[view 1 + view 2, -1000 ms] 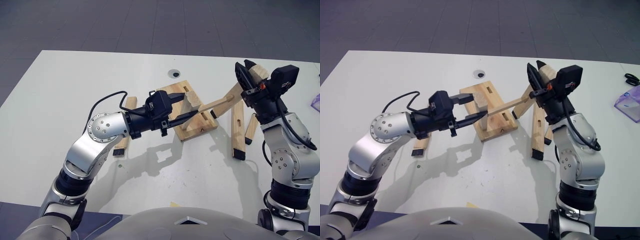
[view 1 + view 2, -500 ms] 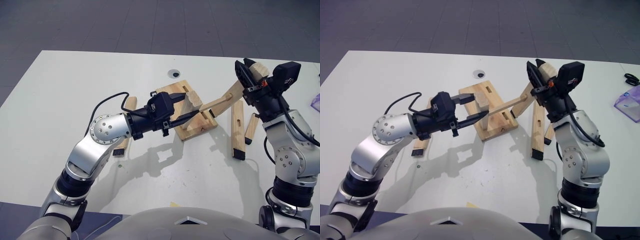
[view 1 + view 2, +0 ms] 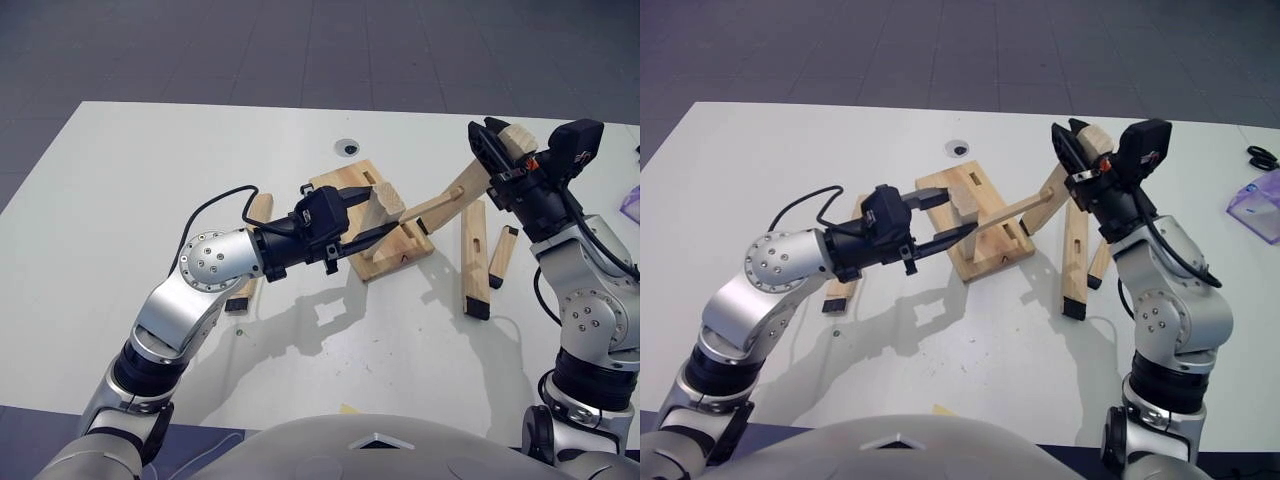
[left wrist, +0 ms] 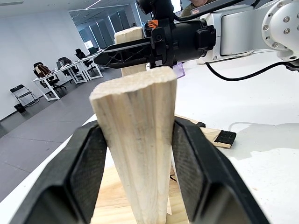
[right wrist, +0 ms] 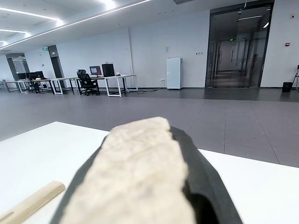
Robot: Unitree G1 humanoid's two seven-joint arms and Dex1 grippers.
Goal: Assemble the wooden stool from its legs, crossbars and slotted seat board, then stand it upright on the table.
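Crossbar (image 3: 1015, 212) slanting 8-to-2 o'clock over seat (image 3: 990, 258), between leg (image 4: 140, 140) (clamped in left fingers (image 4: 88, 172)) and second leg (image 5: 135, 177) gripped by right fingers (image 5: 205, 186).

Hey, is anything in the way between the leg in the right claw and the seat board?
Yes. The left claw, shut on a wooden piece, hangs over the seat board on the side facing the leg in the right claw, and a thin crossbar slants from that leg toward the board.

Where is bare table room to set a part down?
Bare: table left of the loose leg by the left arm; near strip in front of the seat board. Crowded: seat board to right gripper, where two legs lie.
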